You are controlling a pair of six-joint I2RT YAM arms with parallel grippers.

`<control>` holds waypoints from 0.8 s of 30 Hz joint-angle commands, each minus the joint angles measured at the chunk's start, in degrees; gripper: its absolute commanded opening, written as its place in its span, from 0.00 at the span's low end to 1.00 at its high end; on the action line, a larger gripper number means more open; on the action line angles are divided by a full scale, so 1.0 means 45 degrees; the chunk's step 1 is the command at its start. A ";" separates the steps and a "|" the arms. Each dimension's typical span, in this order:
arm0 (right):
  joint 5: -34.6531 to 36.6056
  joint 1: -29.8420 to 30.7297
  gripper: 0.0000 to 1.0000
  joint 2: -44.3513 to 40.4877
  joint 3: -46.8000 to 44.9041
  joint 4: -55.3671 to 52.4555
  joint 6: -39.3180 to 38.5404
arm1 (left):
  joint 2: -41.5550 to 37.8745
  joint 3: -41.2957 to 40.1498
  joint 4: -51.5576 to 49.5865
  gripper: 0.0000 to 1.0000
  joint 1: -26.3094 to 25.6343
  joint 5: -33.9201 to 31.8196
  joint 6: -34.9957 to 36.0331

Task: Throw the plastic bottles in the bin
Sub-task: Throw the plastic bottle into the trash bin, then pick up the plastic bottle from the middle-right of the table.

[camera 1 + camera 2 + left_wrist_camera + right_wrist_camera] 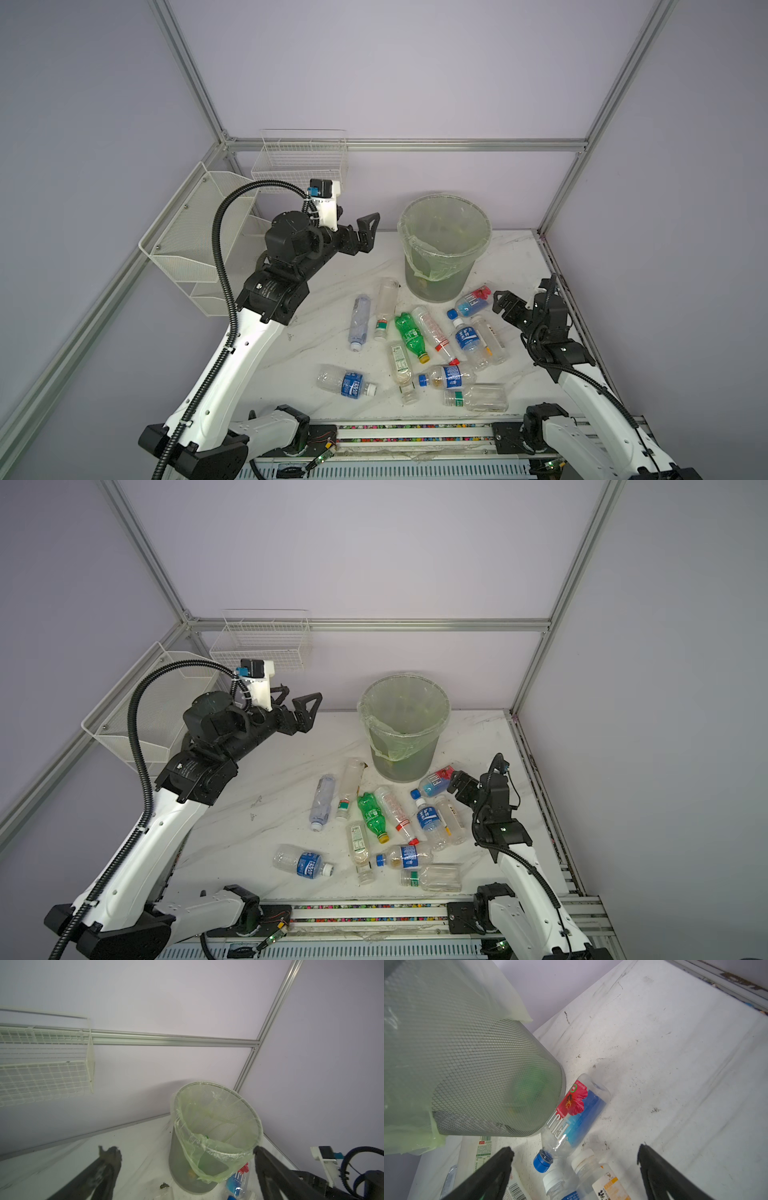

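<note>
Plastic bottles [410, 336] lie on their sides in a loose cluster on the white marbled table [324, 299], all on the near side of the bin [436, 286]. The bin, round grey mesh lined with a pale green bag, stands upright toward the far right of the table. A Fiji bottle [571, 1118] with a blue cap lies just beside the bin's base on the right; I cannot tell whether they touch. The right gripper [575, 1148] hovers low just right of that bottle, fingers spread wide with nothing between them. The left gripper [301, 695] is raised well above the table to the left of the bin, pointing toward it, also spread and empty. One blue-labelled bottle [347, 383] lies apart at the near left of the cluster.
</note>
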 commanded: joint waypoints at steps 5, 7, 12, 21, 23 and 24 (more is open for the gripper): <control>-0.0056 0.0051 0.97 -0.0161 0.0790 -0.1982 0.0807 | -0.1744 -0.3171 -0.0902 1.00 0.1167 -0.0419 -0.0832; 0.0219 0.0050 0.97 -0.0243 0.0877 -0.2501 0.0892 | -0.2402 -0.4467 -0.0529 1.00 0.1372 -0.0454 -0.0767; 0.0219 0.0058 0.97 -0.0852 0.0970 -0.3016 0.1402 | -0.3902 -0.7019 0.0683 1.00 0.2006 -0.0408 -0.0776; 0.0273 0.0052 0.97 -0.0410 0.2309 -0.4505 0.1521 | -0.2977 -0.6786 0.0707 1.00 0.2911 0.1324 -0.1418; 0.0080 0.0053 0.97 -0.0228 0.2273 -0.4607 0.1390 | -0.2586 -0.6535 0.0869 1.00 0.3011 0.1601 -0.1320; -0.0075 0.0040 0.97 -0.0184 0.2164 -0.4554 0.1320 | -0.2405 -0.6507 0.0935 1.00 0.3124 0.1599 -0.1304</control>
